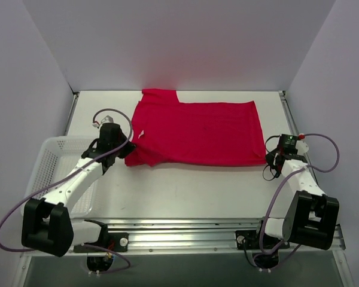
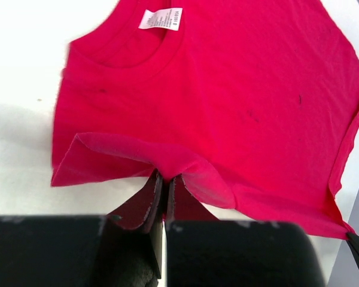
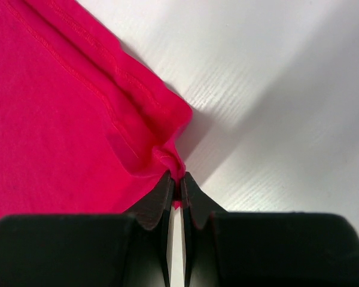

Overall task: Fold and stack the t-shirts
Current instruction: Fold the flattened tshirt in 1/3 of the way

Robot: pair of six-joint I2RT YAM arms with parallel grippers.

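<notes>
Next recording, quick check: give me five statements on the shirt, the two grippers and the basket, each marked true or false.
1. The left gripper is shut on an edge of the t-shirt. True.
2. The right gripper hangs open above the table. False: it is shut on a hem corner of the t-shirt.
3. The t-shirt lies in the basket. False: it lies spread on the table, outside the basket.
4. A white neck tag shows at the collar. True.
5. Two folded shirts are stacked. False: only one is in view, and it is not folded up.
</notes>
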